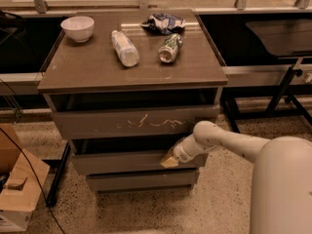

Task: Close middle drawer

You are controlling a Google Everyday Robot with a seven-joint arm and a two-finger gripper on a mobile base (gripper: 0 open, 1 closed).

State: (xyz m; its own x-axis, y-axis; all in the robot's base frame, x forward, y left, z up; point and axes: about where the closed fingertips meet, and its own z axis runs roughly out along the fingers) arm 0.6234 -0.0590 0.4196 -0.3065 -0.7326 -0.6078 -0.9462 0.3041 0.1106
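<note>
Middle drawer: the middle drawer (117, 163) sits in the grey-brown cabinet (54, 108) between the two other fronts. Its plain front stands a little forward of the bottom drawer (141, 181), and a dark gap shows above it.
End effector: the end effector (169, 161) is low, at the right part of the middle drawer's front, with its pale yellowish tip touching the panel.
End effector state: cannot tell whether it is wide or narrow; it holds nothing that shows.
Arm: the white arm (229, 143) reaches in from the right and angles down and left to the drawer.
Top drawer: the top drawer (97, 123), with pale scratch marks on its front, juts out furthest.
Surface: the surface (87, 72) carries a white bowl (78, 27) at the back left, a clear bottle (125, 48) lying on its side, a can (169, 48) lying beside it and a crumpled packet (163, 22) at the back.
Floor: a cardboard box (19, 194) stands at the left.
</note>
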